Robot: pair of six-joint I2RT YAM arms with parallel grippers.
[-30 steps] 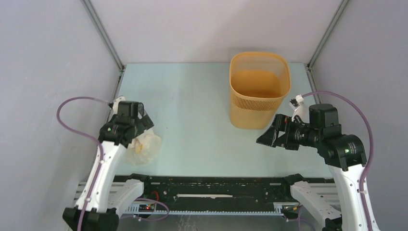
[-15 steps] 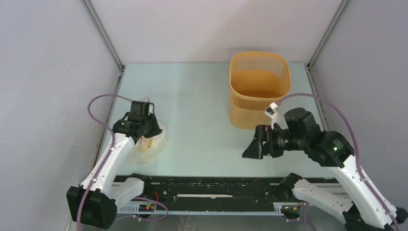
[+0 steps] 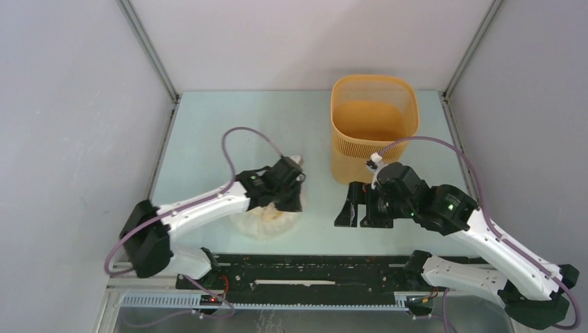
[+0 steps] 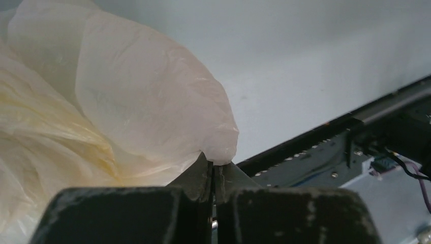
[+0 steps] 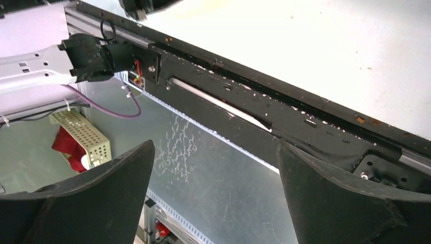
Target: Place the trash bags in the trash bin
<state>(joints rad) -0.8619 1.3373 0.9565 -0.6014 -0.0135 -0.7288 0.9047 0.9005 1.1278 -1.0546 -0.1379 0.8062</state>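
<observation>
The right gripper (image 5: 214, 152) stands spread wide, its black fingers (image 5: 86, 203) filling the lower corners. A black rail (image 5: 264, 114) crosses diagonally from upper left, with pale table (image 5: 330, 46) above it. A purple cable (image 5: 109, 104) and a perforated box (image 5: 84, 134) sit at left.

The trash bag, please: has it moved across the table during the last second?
Yes. The trash bag has shifted right, closer to the trash bin, pinched in the shut left hand.

Translucent trash bag (image 3: 267, 222) is left of trash bin (image 3: 366, 165).
</observation>
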